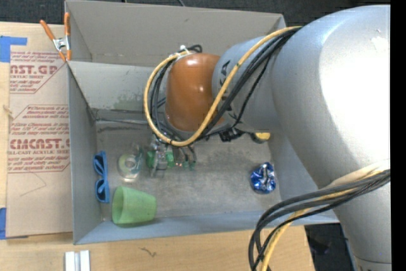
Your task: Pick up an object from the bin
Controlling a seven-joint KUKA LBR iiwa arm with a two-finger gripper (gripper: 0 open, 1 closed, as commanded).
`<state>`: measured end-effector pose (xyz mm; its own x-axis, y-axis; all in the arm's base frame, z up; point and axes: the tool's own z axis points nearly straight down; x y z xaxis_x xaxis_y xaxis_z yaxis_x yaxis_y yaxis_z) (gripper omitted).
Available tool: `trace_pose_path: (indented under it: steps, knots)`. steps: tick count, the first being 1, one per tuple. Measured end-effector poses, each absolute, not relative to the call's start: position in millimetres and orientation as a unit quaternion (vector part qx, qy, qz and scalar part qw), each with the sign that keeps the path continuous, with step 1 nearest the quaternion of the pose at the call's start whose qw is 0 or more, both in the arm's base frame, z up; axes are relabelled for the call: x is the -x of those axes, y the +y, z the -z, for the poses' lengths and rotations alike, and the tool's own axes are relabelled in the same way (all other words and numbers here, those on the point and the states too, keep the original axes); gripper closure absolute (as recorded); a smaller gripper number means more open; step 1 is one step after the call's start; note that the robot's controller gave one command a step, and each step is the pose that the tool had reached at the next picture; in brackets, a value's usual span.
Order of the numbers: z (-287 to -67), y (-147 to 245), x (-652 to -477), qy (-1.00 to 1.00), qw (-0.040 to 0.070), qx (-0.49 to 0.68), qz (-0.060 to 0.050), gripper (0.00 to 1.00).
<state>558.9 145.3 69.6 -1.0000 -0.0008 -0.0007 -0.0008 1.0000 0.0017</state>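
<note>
My gripper [159, 148] reaches down from under the arm's orange cover into the left-middle of the bin floor. Right at its tip lies a small green and dark thing [172, 161], and whether it is gripped is hidden. Just left of it sits a small clear rounded thing [130, 165]. A light green plastic cup [133, 206] lies on its side near the bin's front left corner. A blue pair of toy glasses [100, 176] rests against the left wall.
A blue and white crumpled thing [262, 178] lies on the floor at the right. A small yellow piece [261, 135] peeks out beneath the arm. The arm and its looped cables cover the bin's back right.
</note>
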Motion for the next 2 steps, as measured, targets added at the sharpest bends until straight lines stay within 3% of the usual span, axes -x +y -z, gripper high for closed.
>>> trace_pose_path:
  steps: [1, 2]
  knots:
    - [-171.0, 43.5, -560.0, 0.972, 0.003, 0.234, 0.001, 1.00]
    - [-229.6, 52.0, -548.8, 0.971, 0.004, 0.238, 0.000, 1.00]
